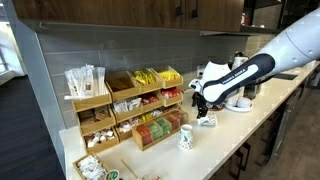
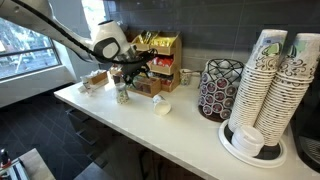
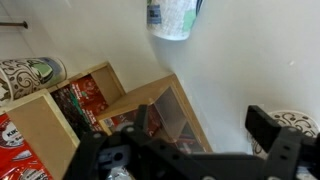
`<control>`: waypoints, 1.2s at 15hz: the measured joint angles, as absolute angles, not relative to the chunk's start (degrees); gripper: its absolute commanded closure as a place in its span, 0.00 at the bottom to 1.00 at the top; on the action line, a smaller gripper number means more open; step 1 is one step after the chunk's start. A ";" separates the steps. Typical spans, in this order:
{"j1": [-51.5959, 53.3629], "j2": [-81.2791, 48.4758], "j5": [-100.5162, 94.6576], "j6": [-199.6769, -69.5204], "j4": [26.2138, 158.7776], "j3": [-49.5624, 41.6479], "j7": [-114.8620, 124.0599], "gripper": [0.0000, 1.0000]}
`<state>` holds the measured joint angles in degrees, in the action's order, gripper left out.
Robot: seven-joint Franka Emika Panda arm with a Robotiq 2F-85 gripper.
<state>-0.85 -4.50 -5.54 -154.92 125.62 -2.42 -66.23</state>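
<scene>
Two paper cups (image 3: 172, 15) — one upright, one on its side on counter (image 3: 250, 60) | tool (image 3: 205, 128) — jaws apart, empty | cup ahead, untouched

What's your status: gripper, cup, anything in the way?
Gripper open, empty, hovering over the counter. Paper cup upright, apart from the gripper. Wooden tea organizer close beside both; keep clear.

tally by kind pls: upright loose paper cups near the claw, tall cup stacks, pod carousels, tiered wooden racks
upright patterned paper cups: 1
tall paper cup stacks: 2
coffee pod carousel: 1
tiered wooden rack: 1
total: 5
</scene>
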 measured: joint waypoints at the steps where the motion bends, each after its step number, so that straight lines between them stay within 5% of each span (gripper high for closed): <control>1: -0.84 -4.84 -5.55 -154.92 125.48 -2.36 -66.21 0.00; 18: -2.88 -17.22 -15.52 -142.51 110.42 -3.64 -55.41 0.00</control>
<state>-2.88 -17.22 -15.52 -142.51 110.42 -3.64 -55.41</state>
